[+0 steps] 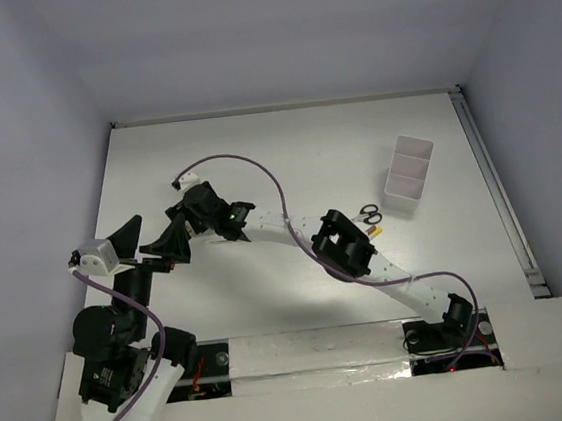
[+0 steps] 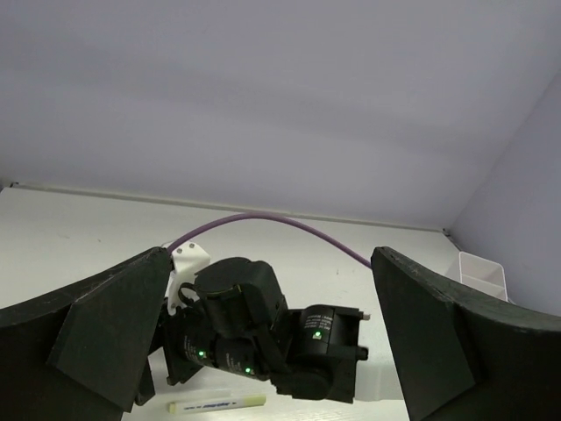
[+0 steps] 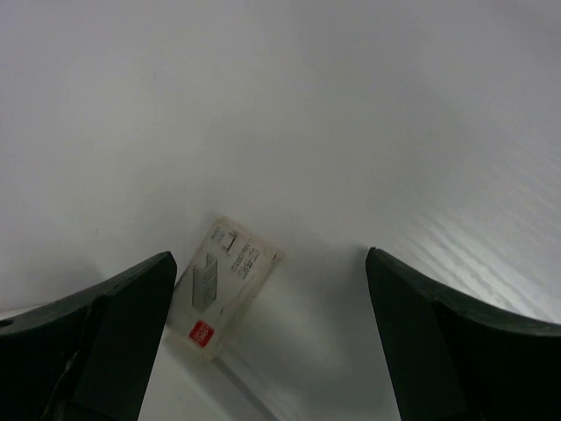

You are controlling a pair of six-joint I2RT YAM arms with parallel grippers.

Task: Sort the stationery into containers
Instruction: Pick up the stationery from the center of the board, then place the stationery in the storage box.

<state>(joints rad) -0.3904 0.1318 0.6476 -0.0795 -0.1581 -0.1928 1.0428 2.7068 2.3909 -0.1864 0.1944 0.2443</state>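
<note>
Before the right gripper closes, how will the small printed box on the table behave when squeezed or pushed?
The small printed box looks like thin card, so a hard squeeze may dent it. Being flat-sided, it should not roll. On the smooth table it would probably slide when pushed.

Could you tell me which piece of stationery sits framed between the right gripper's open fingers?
The small printed staple box, lying flat between the right gripper's fingers. The scissors and yellow-ended pen lie elsewhere, beside the white container.
</note>
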